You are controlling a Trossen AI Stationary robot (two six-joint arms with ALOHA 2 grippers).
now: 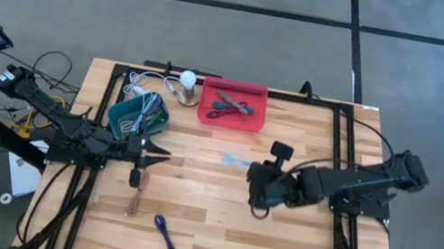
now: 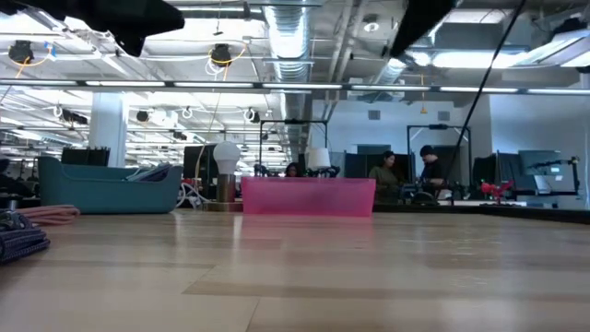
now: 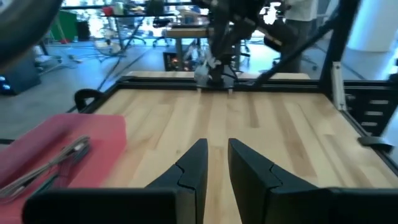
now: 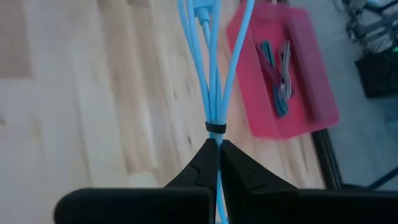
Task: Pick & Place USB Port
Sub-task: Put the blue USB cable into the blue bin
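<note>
- Grey concrete floor surrounds the wooden table [image 1: 274, 244] in the high view. The right gripper [image 1: 255, 183] hangs above the table's middle, with a light blue USB cable [image 1: 234, 161] just beside its tip. The left gripper [image 1: 154, 157] waits near the teal bin [image 1: 123, 124]. The pink tray [image 1: 255, 121] at the far edge already holds cables. A desk lamp [image 1: 187, 82] stands between bin and tray; a dark blue cable [image 1: 167, 239] and a brownish cable [image 1: 134, 205] lie nearer the front.
- Office background fills the low view; the pink tray [image 2: 309, 196] and teal bin [image 2: 106, 189] stand at the far edge, and people sit well behind. Both grippers show there, along the top edge.
- From the left wrist view, the fingers [image 3: 196, 168] stand slightly apart and hold nothing.
- From the right wrist view, the fingers [image 4: 202, 168] are closed on the light blue USB cable [image 4: 208, 74] just below its black tie [image 4: 215, 127]. I judge the pinch is thin: the bundle may slip out, or its loose loops may catch the pink tray [image 4: 273, 118] rim.
</note>
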